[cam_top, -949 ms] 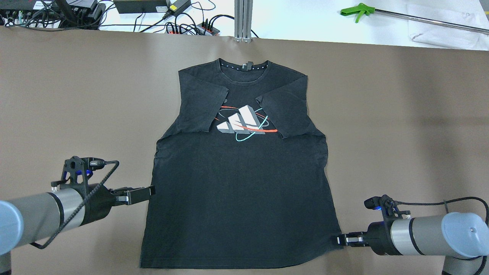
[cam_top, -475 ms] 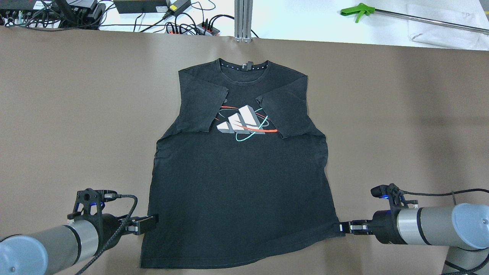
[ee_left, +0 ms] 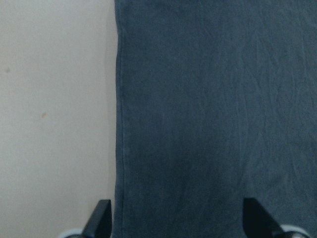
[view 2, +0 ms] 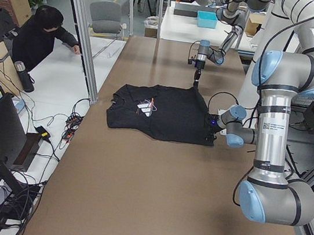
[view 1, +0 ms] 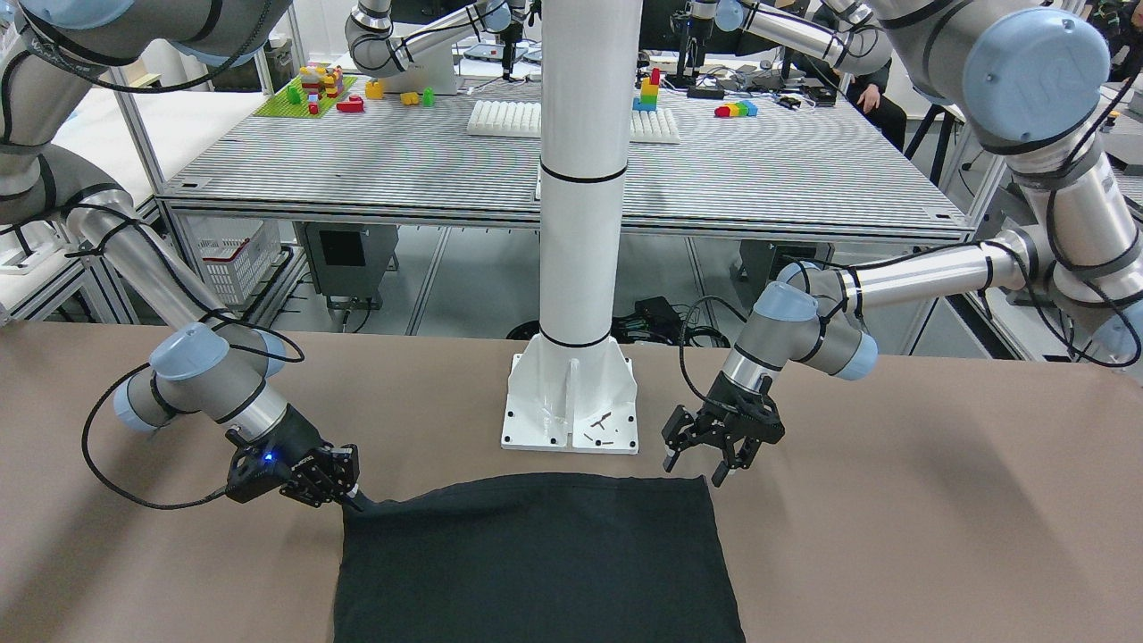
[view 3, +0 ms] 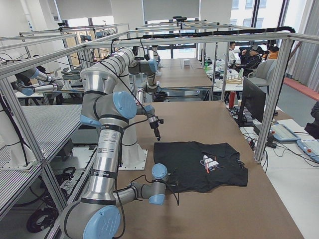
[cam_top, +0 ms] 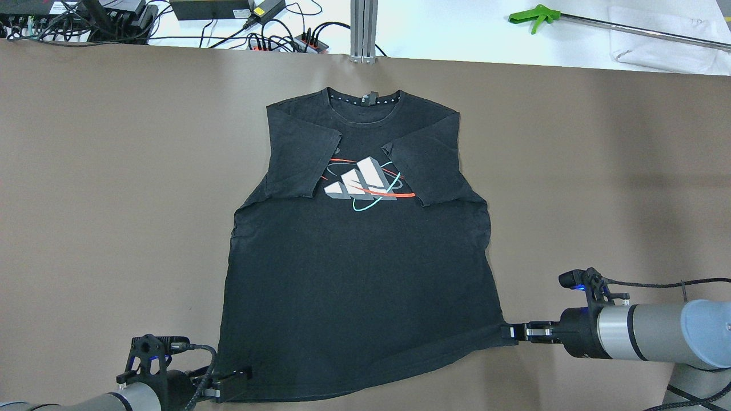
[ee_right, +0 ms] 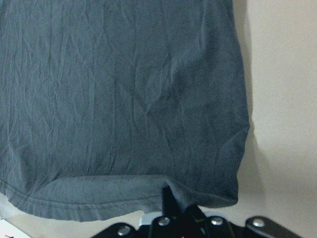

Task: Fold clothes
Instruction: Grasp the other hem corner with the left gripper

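Observation:
The clothes are one black T-shirt (cam_top: 360, 274) lying flat, with a white, red and teal chest print and both sleeves folded inward. Its collar points away from me. My right gripper (cam_top: 505, 333) is shut on the hem corner at the shirt's right side and holds it slightly raised; the wrist view shows fabric pinched between the fingertips (ee_right: 171, 198). My left gripper (cam_top: 243, 379) hovers open at the opposite hem corner. Its fingers (ee_left: 101, 223) straddle the shirt's side edge (ee_left: 119, 124) without touching it. From the front, the left gripper (view 1: 692, 471) stands just above the shirt's corner (view 1: 701, 487).
The white pillar (view 1: 579, 179) with its base plate (view 1: 570, 406) stands on the brown table just behind the hem. Cables and power strips (cam_top: 285, 40) and a green-handled tool (cam_top: 534, 17) lie beyond the table's far edge. A person (view 2: 43, 34) leans at the far side.
My left arm has slid back along the shirt's left edge to the hem corner. The right gripper has drawn its hem corner slightly forward, so the hem now runs a little more slanted.

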{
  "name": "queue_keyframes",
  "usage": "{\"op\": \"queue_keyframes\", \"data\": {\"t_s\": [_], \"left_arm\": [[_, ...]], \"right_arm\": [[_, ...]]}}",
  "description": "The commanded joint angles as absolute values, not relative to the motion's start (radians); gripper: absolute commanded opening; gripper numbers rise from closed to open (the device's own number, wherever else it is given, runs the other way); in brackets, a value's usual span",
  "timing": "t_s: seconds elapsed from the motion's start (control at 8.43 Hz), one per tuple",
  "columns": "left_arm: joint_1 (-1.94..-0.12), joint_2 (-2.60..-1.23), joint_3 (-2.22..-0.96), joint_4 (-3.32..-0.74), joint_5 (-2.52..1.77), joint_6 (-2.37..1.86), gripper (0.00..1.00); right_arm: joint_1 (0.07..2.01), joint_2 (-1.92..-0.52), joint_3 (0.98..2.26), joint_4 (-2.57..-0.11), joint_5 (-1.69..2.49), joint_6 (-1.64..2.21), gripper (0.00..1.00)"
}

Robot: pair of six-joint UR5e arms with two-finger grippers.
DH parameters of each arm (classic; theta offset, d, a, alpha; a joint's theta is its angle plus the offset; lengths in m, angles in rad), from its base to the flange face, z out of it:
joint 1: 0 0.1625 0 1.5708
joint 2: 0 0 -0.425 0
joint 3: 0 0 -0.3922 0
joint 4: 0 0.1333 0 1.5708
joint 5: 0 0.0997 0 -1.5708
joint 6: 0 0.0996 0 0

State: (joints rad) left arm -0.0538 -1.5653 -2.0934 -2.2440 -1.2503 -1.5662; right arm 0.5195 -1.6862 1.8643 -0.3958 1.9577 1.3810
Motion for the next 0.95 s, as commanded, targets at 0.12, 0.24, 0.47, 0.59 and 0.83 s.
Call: {"op": "queue_keyframes", "data": {"t_s": [0.12,0.24,0.47,0.59,0.83], "left_arm": [[-0.035,-1.559,-2.036,-2.329,-1.233,-1.572,0.94],[-0.034,-1.566,-2.014,-2.332,-1.230,-1.572,0.94],[-0.028,-1.566,-2.008,-2.332,-1.204,-1.575,0.94],[-0.028,-1.565,-2.002,-2.332,-1.204,-1.575,0.94],[-0.014,-1.568,-1.976,-2.333,-1.186,-1.577,0.94]], "right_arm": [[0.526,-1.686,1.868,-0.396,1.957,1.381,0.00],[0.526,-1.684,1.868,-0.396,1.957,1.382,0.00],[0.526,-1.684,1.868,-0.396,1.957,1.382,0.00],[0.526,-1.683,1.868,-0.396,1.957,1.382,0.00],[0.526,-1.681,1.867,-0.396,1.957,1.382,0.00]]}}
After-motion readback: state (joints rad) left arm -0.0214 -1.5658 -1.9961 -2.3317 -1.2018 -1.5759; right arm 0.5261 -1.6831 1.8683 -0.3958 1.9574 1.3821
